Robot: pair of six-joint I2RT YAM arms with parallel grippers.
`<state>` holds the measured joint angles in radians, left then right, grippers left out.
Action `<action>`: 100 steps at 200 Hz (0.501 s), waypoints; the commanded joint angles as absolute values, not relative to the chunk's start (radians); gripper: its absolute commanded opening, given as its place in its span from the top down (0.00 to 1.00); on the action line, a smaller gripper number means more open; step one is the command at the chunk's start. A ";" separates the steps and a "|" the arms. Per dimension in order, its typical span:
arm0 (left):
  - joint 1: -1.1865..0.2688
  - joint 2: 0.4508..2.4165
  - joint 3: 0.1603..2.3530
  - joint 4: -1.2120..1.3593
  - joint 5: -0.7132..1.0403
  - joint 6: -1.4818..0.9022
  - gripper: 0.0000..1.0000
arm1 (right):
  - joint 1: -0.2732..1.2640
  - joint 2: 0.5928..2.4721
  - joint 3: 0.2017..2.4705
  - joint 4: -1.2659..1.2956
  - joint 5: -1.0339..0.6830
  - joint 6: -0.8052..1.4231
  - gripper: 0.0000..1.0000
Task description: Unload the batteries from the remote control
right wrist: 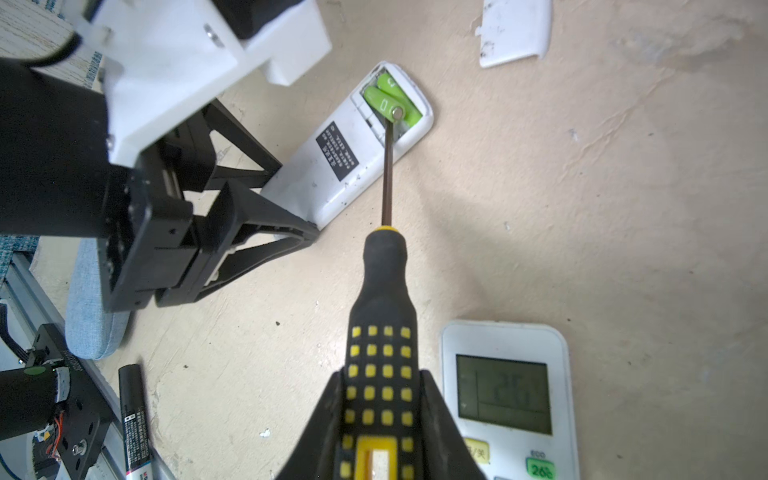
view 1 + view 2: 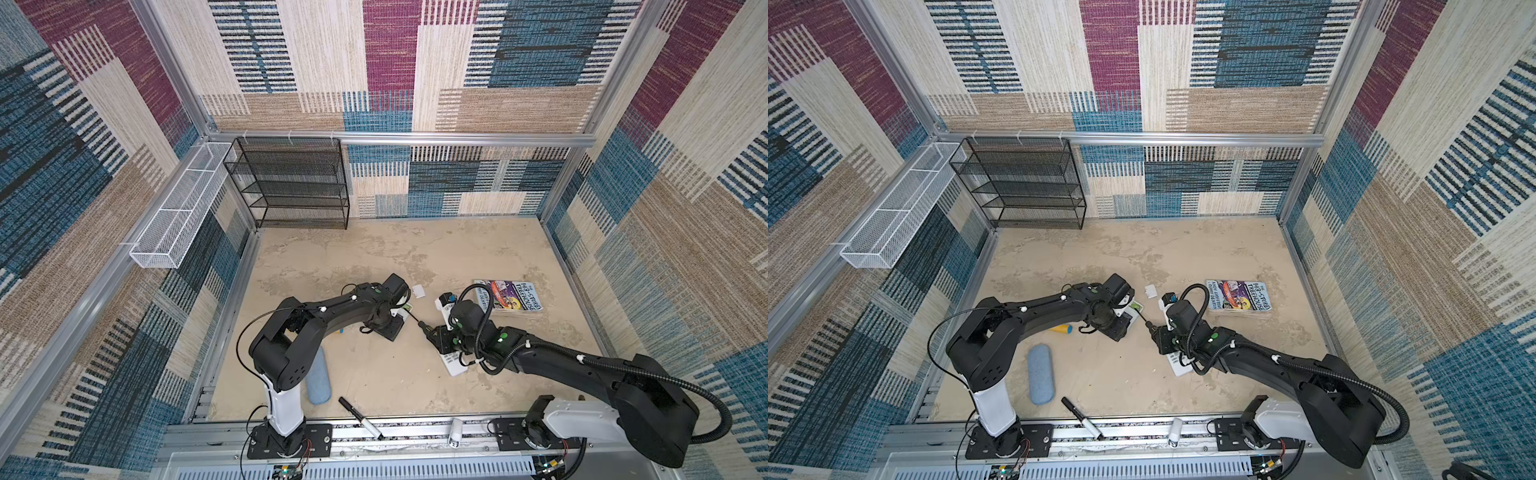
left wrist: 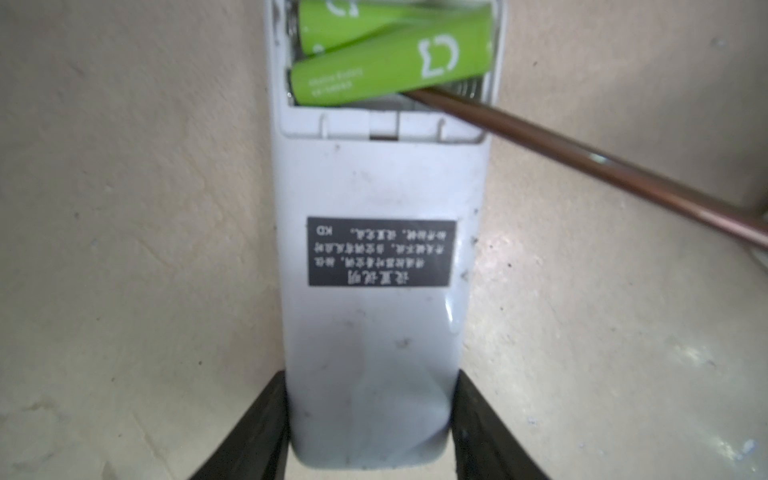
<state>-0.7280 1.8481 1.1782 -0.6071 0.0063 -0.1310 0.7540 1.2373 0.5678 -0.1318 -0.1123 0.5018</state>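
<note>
Sand-coloured table fills the lower half of both top views. A black mesh rack stands at its back edge, left of centre, and a white wire basket hangs on the left wall. A book lies right of centre, and a blue case at lower left.

Centre of both top views: the left gripper is clamped across one end of the white remote control, one finger against each long side. The remote lies face down on the table. A second remote, display up, lies at the lower right of the right wrist view, apart from the first.

The right gripper is closed around the black-and-yellow handle of a screwdriver, whose shaft runs up the frame to the open battery bay. A marker lies at the bottom edge of the table. The detached cover lies at the upper right of the right wrist view.

Two lime-green batteries sit in the bay, at the top of the left wrist view. One lies skewed across the other, and the screwdriver tip meets its end.
</note>
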 commanded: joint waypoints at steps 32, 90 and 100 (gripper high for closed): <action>-0.742 1.855 1.169 -0.769 0.079 -0.123 0.48 | 0.756 1.167 0.534 -0.096 -0.102 0.543 1.00; -0.747 1.850 1.172 -0.785 0.085 -0.121 0.48 | 0.755 1.147 0.517 -0.087 -0.094 0.546 1.00; -0.749 1.850 1.172 -0.787 0.086 -0.121 0.48 | 0.756 1.146 0.517 -0.086 -0.097 0.545 1.00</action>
<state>-0.7422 1.8458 1.1797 -0.6411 0.0204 -0.1307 0.7540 1.1500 0.5167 -0.1242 -0.1017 0.5369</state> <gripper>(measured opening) 0.586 0.269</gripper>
